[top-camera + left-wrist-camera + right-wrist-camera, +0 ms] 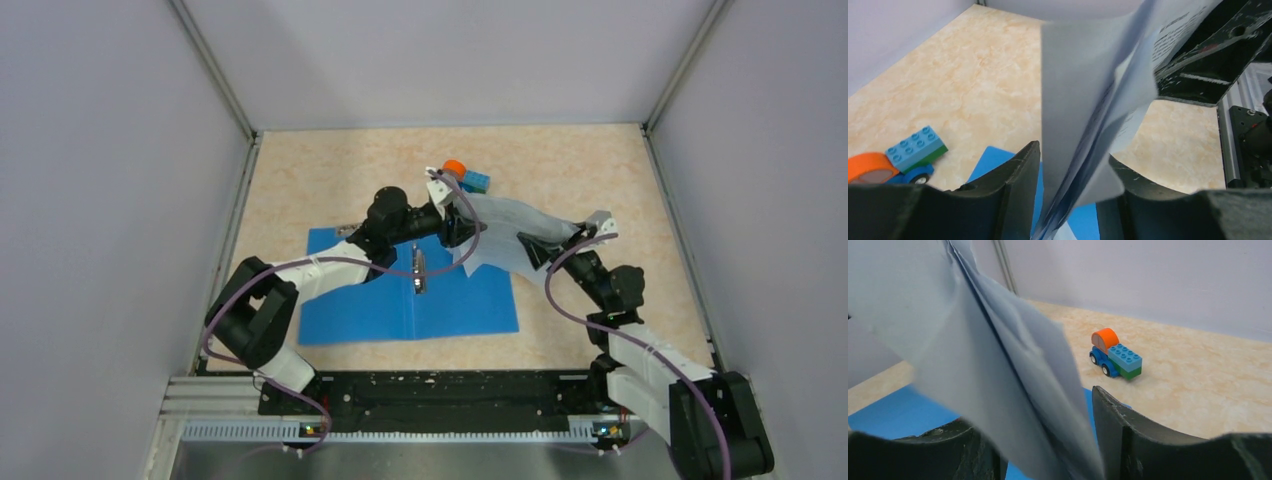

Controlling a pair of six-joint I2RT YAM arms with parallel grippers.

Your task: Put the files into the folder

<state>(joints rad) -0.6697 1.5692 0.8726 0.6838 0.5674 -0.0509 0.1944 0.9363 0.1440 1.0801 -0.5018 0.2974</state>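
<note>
The files (pixel 510 235) are a stack of white sheets sagging above the table between both grippers, over the right edge of the open blue folder (pixel 350 310). The folder lies flat with its metal clip (pixel 419 270) at the spine. My left gripper (pixel 460 222) is at the sheets' left end and my right gripper (pixel 535 250) at their right end. In the left wrist view the files (pixel 1083 75) hang loose between the jaws of the open left gripper (pixel 1073 155). In the right wrist view the blurred files (pixel 973 340) pass between the parted jaws of the right gripper (pixel 1028 410).
A small blue-and-orange toy truck (pixel 465 175) stands just behind the left gripper, also visible as the truck (pixel 1115 357) beyond the right fingers. Grey walls enclose the table on three sides. The arm bases and a rail run along the near edge.
</note>
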